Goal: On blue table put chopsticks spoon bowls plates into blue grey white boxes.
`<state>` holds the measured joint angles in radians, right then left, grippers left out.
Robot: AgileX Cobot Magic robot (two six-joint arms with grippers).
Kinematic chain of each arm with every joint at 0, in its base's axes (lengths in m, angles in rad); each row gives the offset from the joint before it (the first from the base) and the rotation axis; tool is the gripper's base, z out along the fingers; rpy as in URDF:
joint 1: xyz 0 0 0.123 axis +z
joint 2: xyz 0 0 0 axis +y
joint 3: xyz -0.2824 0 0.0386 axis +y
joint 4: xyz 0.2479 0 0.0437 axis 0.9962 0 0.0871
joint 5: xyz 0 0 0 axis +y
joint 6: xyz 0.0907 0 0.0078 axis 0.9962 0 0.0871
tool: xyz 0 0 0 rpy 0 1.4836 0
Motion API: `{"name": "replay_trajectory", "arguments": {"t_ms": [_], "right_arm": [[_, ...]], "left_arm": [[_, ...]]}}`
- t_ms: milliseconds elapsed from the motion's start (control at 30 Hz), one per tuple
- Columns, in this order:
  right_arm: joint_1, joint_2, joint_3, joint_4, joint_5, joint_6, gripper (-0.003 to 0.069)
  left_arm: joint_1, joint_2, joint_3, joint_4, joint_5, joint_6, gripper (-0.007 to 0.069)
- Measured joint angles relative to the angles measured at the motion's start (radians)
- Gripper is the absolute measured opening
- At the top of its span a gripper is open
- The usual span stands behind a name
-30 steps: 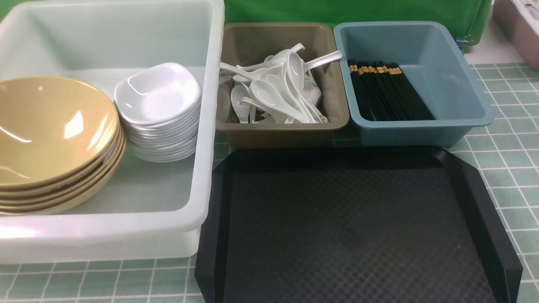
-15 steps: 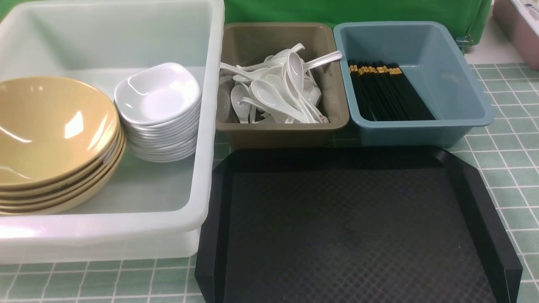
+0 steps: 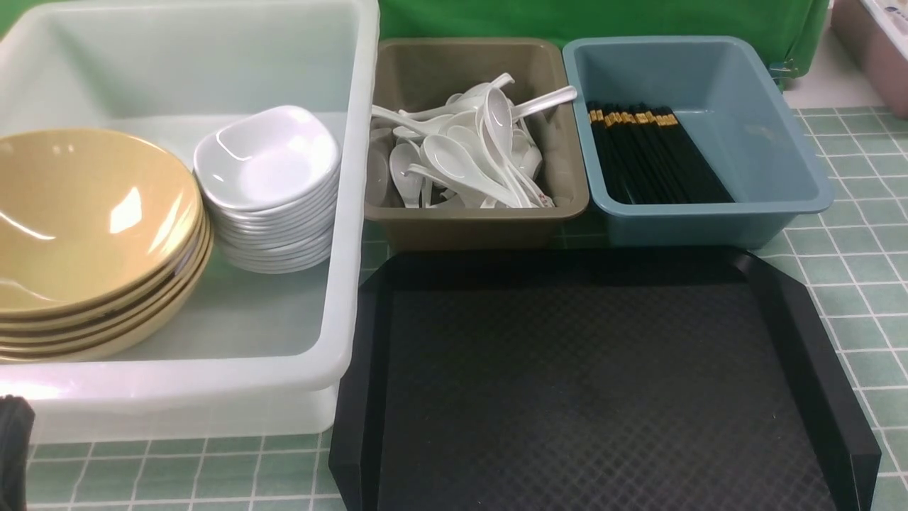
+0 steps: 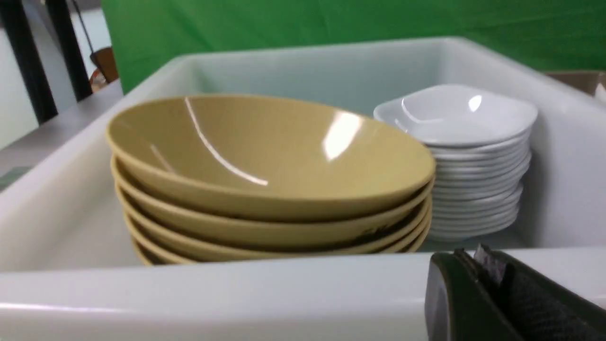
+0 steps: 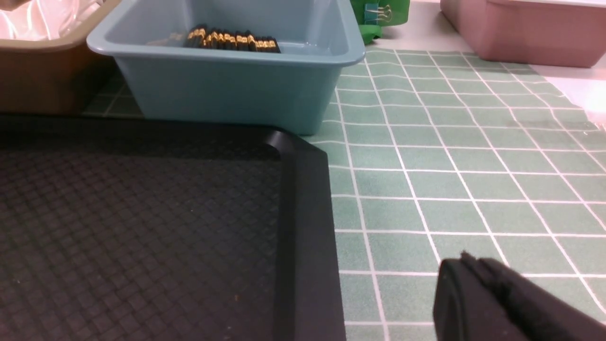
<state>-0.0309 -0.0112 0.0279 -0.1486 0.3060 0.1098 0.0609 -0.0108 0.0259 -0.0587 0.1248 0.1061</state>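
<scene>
The white box at left holds a stack of tan bowls and, beside it, a stack of white plates. White spoons lie piled in the grey box. Black chopsticks lie in the blue box. My left gripper is shut and empty, just outside the white box's near wall, facing the bowls and plates. My right gripper is shut and empty, low over the blue table, right of the tray.
A black textured tray with nothing on it lies in front of the grey and blue boxes. A pink box stands at the far right. A green cloth hangs behind the boxes. A dark part of my left arm shows at the lower left corner.
A dark part of my left arm has come into the front view at the lower left corner. The dishes and boxes have not moved.
</scene>
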Motion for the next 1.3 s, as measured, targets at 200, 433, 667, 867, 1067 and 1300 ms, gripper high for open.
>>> {"name": "replay_trajectory", "arguments": {"t_ms": [200,433,667,867,1067,1300], "right_arm": [[0.0,0.0,0.0,-0.001,0.0,0.0,0.0047],[0.0,0.0,0.0,-0.001,0.0,0.0,0.0047],[0.0,0.0,0.0,-0.001,0.0,0.0,0.0048],[0.0,0.0,0.0,-0.001,0.0,0.0,0.0052],[0.0,0.0,0.0,-0.001,0.0,0.0,0.0058],[0.0,0.0,0.0,-0.001,0.0,0.0,0.0065]], "left_arm": [[0.002,0.0,0.0,0.006,0.097,-0.002,0.0001],[0.002,0.0,0.0,-0.021,0.18,-0.002,0.0001],[0.002,0.0,0.0,-0.024,0.181,-0.002,0.0001],[0.002,0.0,0.0,-0.024,0.181,-0.003,0.0001],[0.002,0.0,0.0,-0.025,0.181,-0.003,0.0001],[0.002,0.0,0.0,-0.026,0.182,-0.003,0.0001]]}}
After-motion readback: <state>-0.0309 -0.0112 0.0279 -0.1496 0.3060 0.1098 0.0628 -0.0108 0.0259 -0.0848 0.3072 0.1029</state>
